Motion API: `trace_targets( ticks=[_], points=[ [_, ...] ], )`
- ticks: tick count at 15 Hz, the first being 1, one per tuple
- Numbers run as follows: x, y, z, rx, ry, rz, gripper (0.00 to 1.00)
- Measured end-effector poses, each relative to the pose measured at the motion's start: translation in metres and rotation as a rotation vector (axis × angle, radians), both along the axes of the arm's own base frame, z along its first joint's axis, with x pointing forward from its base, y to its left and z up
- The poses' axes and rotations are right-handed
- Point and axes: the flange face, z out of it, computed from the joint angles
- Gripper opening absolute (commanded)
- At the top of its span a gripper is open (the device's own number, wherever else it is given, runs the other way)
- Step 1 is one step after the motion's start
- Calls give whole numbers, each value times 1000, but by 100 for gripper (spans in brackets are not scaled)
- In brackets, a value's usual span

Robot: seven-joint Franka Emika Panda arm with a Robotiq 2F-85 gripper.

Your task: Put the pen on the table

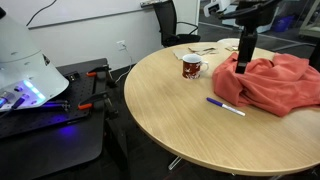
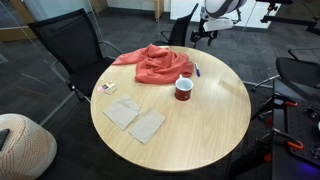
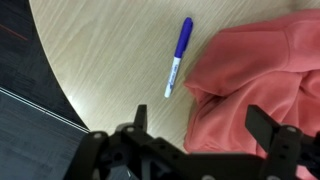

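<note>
The blue-purple pen [image 3: 178, 57] with a whitish end lies flat on the round wood-grain table [image 3: 95, 60], just beside the edge of a red cloth [image 3: 262, 70]. It shows in both exterior views [image 1: 225, 106] [image 2: 196, 70]. My gripper [image 3: 205, 125] is open and empty, hovering above the cloth's edge a little away from the pen. In an exterior view it hangs over the cloth [image 1: 245, 62]. A red mug [image 1: 192, 67] stands upright near the table's middle.
Brown napkins [image 2: 135, 118] and a small card [image 2: 107, 88] lie on the table [image 2: 200, 125]. Office chairs [image 2: 70, 45] stand around it. A black bench with red clamps [image 1: 60, 110] stands apart from the table. The table's edge runs close to the pen.
</note>
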Motion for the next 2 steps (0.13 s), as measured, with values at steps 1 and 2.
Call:
trace_targets(
  ticks=[1,2],
  points=[
    [-2,1,5,4,-2,10,100],
    [-3,2,8,6,-3,11,100]
  ],
)
